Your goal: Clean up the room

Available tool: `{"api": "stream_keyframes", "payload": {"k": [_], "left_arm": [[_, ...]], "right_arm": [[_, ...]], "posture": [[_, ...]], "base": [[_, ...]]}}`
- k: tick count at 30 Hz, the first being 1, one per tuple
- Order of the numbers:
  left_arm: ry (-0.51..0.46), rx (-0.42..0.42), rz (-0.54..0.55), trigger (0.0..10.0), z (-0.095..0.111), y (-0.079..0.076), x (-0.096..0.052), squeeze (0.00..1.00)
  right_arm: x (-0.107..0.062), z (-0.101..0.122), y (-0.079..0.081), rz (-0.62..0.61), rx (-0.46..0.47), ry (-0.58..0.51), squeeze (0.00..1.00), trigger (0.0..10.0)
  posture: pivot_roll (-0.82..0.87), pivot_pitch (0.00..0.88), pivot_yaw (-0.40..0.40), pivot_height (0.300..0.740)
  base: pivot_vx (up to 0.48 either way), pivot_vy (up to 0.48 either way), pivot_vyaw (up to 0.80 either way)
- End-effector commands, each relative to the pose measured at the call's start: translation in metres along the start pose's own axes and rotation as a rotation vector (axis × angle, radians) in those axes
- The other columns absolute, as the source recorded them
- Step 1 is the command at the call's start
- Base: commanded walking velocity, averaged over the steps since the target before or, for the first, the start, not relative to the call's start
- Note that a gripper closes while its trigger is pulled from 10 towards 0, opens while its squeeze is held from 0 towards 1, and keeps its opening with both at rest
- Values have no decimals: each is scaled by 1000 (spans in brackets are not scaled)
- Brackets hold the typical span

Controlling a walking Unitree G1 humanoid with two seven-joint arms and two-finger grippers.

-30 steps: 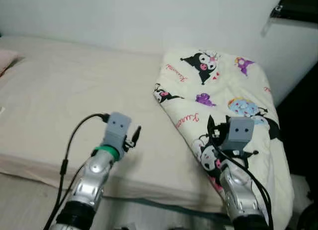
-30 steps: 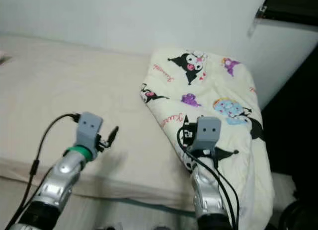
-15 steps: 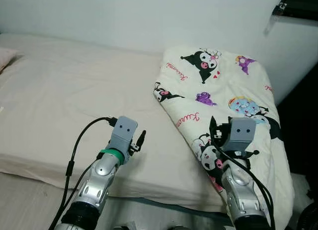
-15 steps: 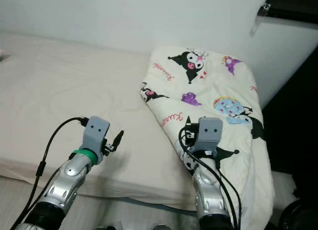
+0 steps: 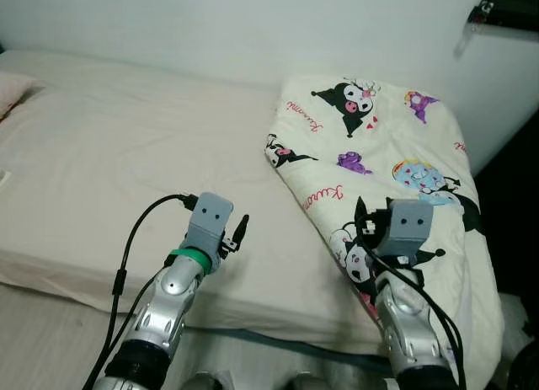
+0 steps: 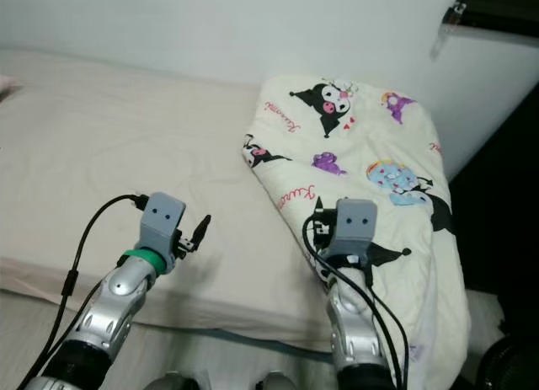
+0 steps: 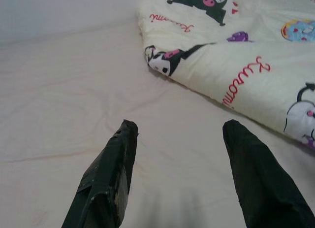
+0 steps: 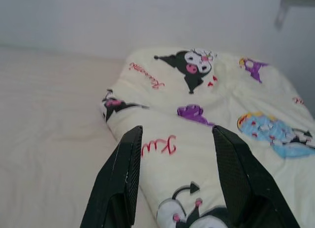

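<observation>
A folded cream quilt point(image 5: 383, 146) printed with cartoon figures lies on the right end of a bed point(image 5: 109, 154) with a beige sheet. My left gripper point(image 7: 179, 132) hovers open above the bare sheet, a little left of the quilt's near edge point(image 7: 216, 65). My right gripper point(image 8: 174, 137) is open over the quilt's near part point(image 8: 197, 114), its fingers point(image 8: 125, 174) apart with nothing between them. In the left eye view the left wrist point(image 5: 209, 226) is at lower centre-left and the right wrist point(image 5: 402, 230) is above the quilt's near corner.
A white wall point(image 5: 253, 28) runs behind the bed. A dark shelf corner point(image 5: 509, 2) sticks out at the top right, with a dark gap point(image 5: 514, 205) beside the bed. A pink pillow edge point(image 5: 10, 93) lies at the far left. The bed's front edge point(image 5: 253, 327) is near me.
The view has shifted slightly, so the camera moved. My left gripper came lower and a bit to the right over the sheet. The right gripper stays over the quilt.
</observation>
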State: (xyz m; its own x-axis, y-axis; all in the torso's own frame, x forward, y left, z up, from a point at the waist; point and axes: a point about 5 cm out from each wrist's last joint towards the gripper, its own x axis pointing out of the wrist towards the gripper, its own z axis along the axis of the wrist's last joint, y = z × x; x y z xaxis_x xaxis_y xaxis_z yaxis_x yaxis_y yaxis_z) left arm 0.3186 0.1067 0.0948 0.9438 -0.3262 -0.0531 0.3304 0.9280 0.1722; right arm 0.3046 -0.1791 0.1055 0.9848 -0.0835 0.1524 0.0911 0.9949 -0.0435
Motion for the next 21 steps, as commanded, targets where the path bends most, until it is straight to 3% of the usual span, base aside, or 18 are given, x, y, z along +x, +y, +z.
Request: {"api": "stream_keyframes", "payload": {"k": [1,9,21], "left_arm": [[21,-19,-9,10000,-5,-2,-1,0],[19,-17,-17,10000,-5,-3,-1,0],[20,-13,-31,10000,-4,-4,0,0]], "right_arm": [[-4,-6,-2,-11,-2,28,0,10000],[-3,-5,-3,-19,-2,26,0,10000],[-3,-4,-12,-67,-15,19,0,10000]], "posture": [[-61,68,47,625],[-62,63,50,600],[-67,57,58,600]], "base": [[0,0,0],[0,0,0],[0,0,0]]}}
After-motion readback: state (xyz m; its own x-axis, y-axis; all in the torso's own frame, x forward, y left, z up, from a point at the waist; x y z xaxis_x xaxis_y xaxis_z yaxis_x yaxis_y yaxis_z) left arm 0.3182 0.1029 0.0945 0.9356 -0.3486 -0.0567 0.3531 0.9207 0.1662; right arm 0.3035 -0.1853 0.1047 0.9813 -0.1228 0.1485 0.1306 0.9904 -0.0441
